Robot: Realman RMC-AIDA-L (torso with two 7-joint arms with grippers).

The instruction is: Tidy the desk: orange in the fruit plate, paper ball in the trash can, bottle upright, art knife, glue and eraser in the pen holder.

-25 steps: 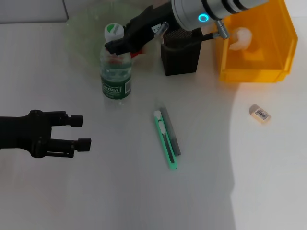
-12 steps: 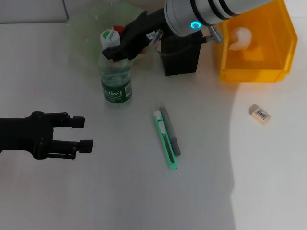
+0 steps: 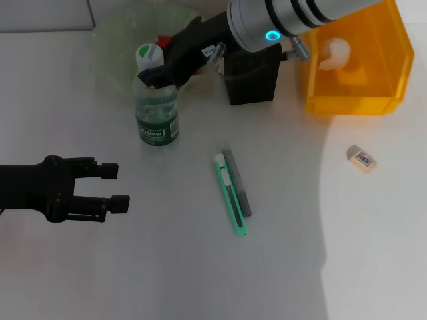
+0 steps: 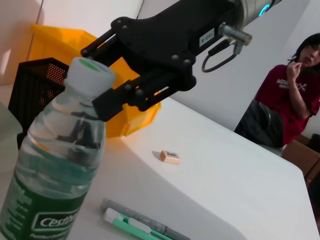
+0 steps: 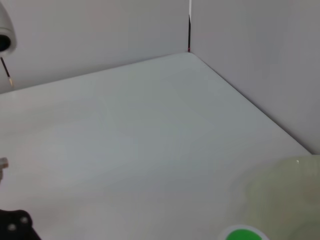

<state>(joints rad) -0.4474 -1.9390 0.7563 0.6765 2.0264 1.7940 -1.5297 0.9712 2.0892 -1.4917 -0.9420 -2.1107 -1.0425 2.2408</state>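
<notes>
While the desk (image 3: 373, 267) remains partly untidy, the step in hand appears to be standing the bottle (image 3: 157, 107) upright: it now stands on its base near the green fruit plate (image 3: 110, 40), and the right gripper (image 3: 160, 70) reaches across to it, fingers closed on its neck just under the cap. Next, judging by this, the fingers must loosen and lift away without tipping it. Against the frame a second earlier, bottle and gripper have shifted slightly left and to the front. The left gripper (image 3: 110, 185) hovers idle, fingers parted, empty. Art knife (image 3: 230, 193) and eraser (image 3: 361, 157) lie unplaced.
</notes>
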